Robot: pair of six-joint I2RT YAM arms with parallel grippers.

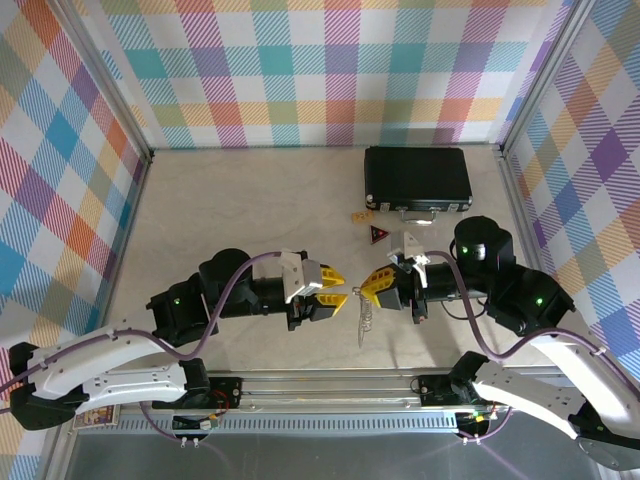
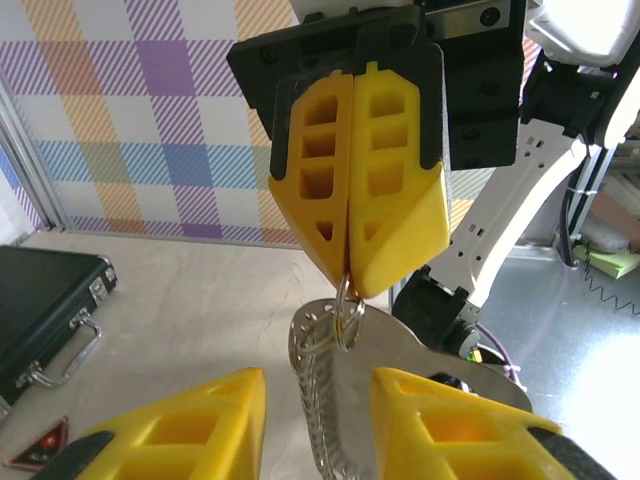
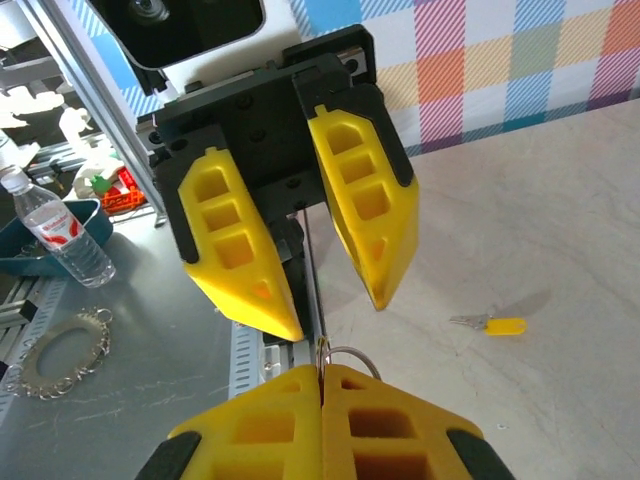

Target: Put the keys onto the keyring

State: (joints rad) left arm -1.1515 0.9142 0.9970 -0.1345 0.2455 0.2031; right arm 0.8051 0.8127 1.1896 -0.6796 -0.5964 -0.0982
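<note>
I logged the right gripper [image 1: 368, 289] clenched on the keyring [image 1: 365, 322], the left gripper [image 1: 344, 287] released, and the key [image 3: 490, 324] on the desk [image 1: 250, 200].

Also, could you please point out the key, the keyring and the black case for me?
key [image 3: 507, 326]: right wrist view, on its yellow head.
keyring [image 2: 312, 385]: left wrist view, on its pronged edge.
black case [image 1: 417, 177]: top external view, on the lid's centre.

Robot lab cell: plaid fabric walls [image 1: 320, 70], aluminium frame rail [image 1: 330, 385] along tabletop [image 1: 250, 200].
</note>
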